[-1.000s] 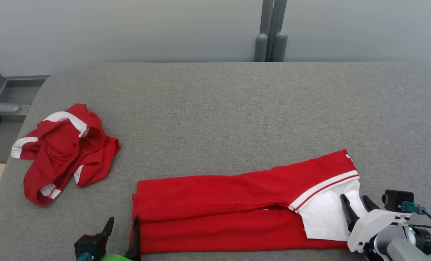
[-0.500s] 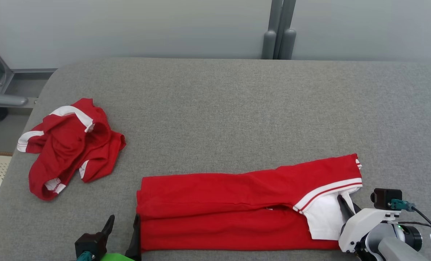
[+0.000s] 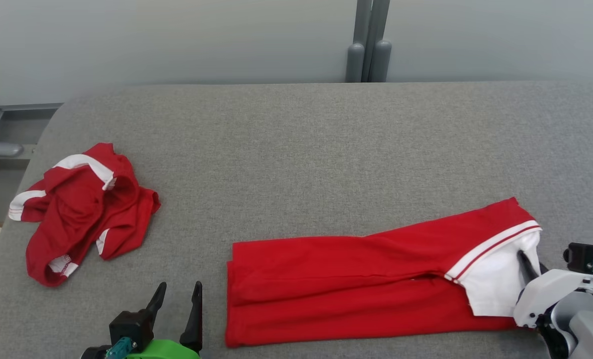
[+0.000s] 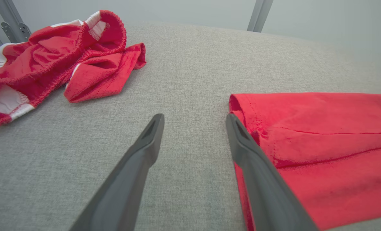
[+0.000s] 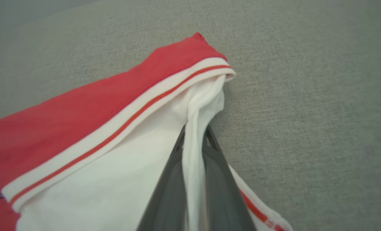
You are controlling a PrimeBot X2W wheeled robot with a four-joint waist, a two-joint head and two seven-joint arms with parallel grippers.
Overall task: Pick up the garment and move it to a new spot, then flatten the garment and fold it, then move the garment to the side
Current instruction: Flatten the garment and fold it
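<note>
The garment (image 3: 356, 284) was lying on the near right part of the desk (image 3: 326, 149), folded lengthwise into a long red strip running left to right. Its white panel (image 3: 495, 279) was at the right end. My right gripper (image 3: 523, 257) had its fingers pressed together on a thin ridge of that white cloth, and the right wrist view showed the fabric bunched up between them. My left gripper (image 3: 179, 291) sat spread wide and empty just beside the strip's left end, close to the red hem but not on it.

My read was that the crosswise fold was up next, right end over toward the left. With such a skinny pinch I figured slow was the way. I'd lift only enough to clear the layers underneath, then carry the end straight along the strip so the edges stack. Yanking sideways would likely drag the lengthwise fold open or pop the cloth out of the grip. Pinning the left end with the free gripper seemed smart too.

Head count: two garments, meaning this one plus a second garment (image 3: 82, 209) crumpled at the far left, well apart. Two grippers, one desk.
</note>
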